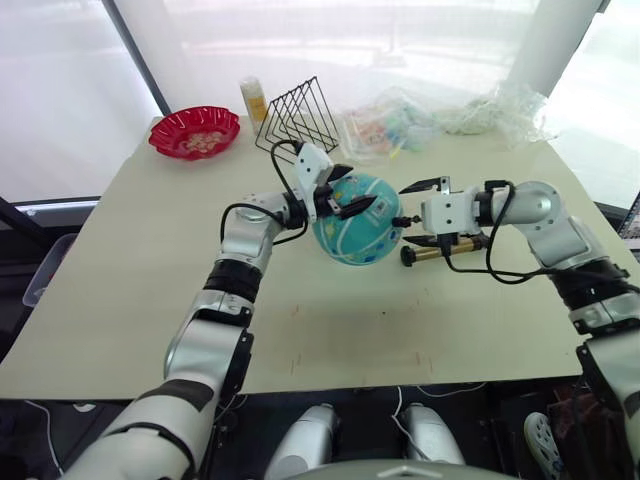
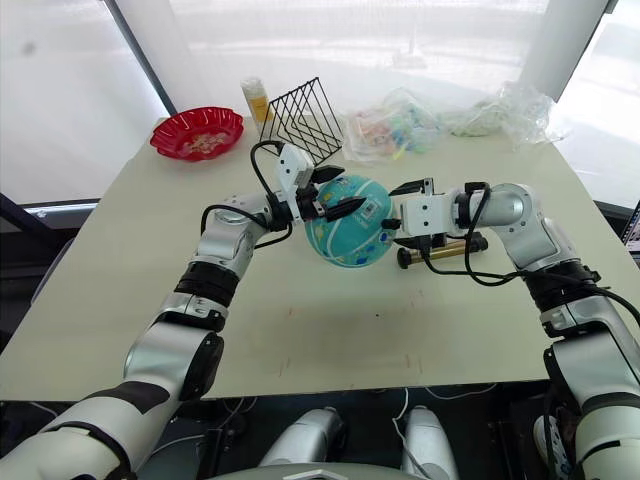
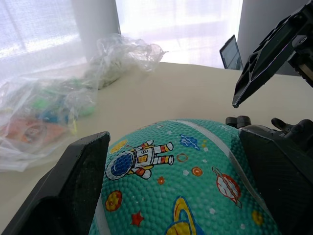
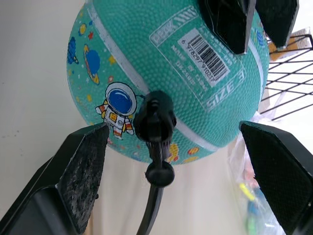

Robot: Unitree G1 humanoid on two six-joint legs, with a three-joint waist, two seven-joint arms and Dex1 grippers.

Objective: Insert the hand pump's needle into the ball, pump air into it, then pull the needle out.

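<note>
The ball (image 1: 357, 218) is gripped between the left gripper (image 1: 345, 199)'s 2 fingers, while the right gripper (image 1: 413, 222) is spread open, empty, at the hose fitting (image 4: 154, 120).

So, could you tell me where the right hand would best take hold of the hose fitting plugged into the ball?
Probably the black fitting itself, just off the ball, fingers either side of it. The right hand already faces it, open, so a straight approach along the hose line suits; the left hand steadies the ball from the far side.
</note>
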